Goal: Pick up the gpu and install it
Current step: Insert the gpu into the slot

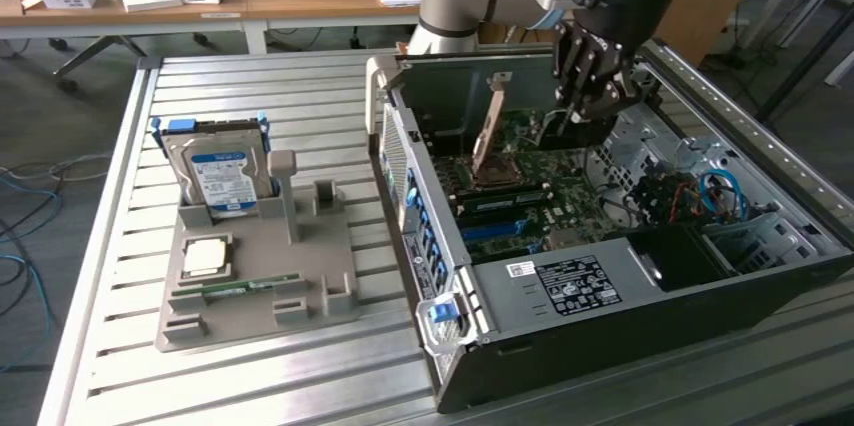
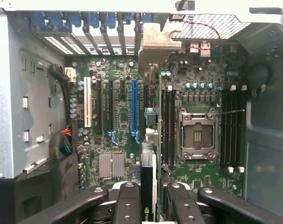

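The install step is being worked: the gpu (image 2: 148, 179) is being gripped edge-on by the hand (image 2: 153, 205), down inside the case (image 1: 574, 281), over the motherboard (image 2: 113, 140) and just beside the blue slot (image 2: 134, 107). It is not seated yet. Seating is being judged to call for the card edge lined up with its slot, bracket (image 2: 153, 42) at the rear opening. On the bench (image 1: 200, 86), a drive (image 1: 220, 176), a CPU (image 1: 204, 258) and a memory stick (image 1: 234, 288) are being carried by the tray (image 1: 320, 296).
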Available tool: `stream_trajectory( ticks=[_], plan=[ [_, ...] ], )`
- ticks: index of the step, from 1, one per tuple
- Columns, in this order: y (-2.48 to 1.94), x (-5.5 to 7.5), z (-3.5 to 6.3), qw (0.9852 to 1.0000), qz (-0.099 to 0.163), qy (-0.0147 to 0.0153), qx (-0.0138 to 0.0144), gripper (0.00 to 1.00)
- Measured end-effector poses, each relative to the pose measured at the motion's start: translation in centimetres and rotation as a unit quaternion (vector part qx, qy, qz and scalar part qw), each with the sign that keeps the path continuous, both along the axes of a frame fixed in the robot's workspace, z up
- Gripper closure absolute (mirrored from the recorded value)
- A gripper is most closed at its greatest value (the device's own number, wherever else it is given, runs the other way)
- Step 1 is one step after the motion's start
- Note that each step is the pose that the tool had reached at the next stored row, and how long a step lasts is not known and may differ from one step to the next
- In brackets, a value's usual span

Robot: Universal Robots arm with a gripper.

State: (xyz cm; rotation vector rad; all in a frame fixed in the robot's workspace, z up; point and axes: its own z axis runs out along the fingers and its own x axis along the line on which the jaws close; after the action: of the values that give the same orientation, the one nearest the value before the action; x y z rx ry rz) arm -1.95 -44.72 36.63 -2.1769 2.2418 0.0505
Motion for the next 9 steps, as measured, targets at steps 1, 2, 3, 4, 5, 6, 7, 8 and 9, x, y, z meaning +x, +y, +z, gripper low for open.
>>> stream_trajectory(
  ticks=[1,2,3,4,5,6,7,8,9],
  plan=[
    [-0.09,-0.03,0.0,1.0,0.0,0.0,0.0,0.74],
    [-0.18,-0.06,-0.01,1.0,0.0,0.0,0.0,0.74],
    [-0.26,-0.09,-0.01,1.0,0.0,0.0,0.0,0.74],
    [-0.33,-0.11,-0.02,1.0,0.0,0.0,0.0,0.74],
    [-0.4,-0.14,-0.02,1.0,0.0,0.0,0.0,0.74],
    [-0.49,-0.17,-0.02,1.0,0.0,0.0,-0.0001,0.74],
    [-0.6,-0.19,-0.02,1.0,0.0,0.0,0.0,0.74],
    [-0.72,-0.2,-0.03,1.0,0.0,0.0,0.0,0.74],
    [-0.82,-0.22,-0.03,1.0,0.0,0.0,0.0,0.74]
  ],
)
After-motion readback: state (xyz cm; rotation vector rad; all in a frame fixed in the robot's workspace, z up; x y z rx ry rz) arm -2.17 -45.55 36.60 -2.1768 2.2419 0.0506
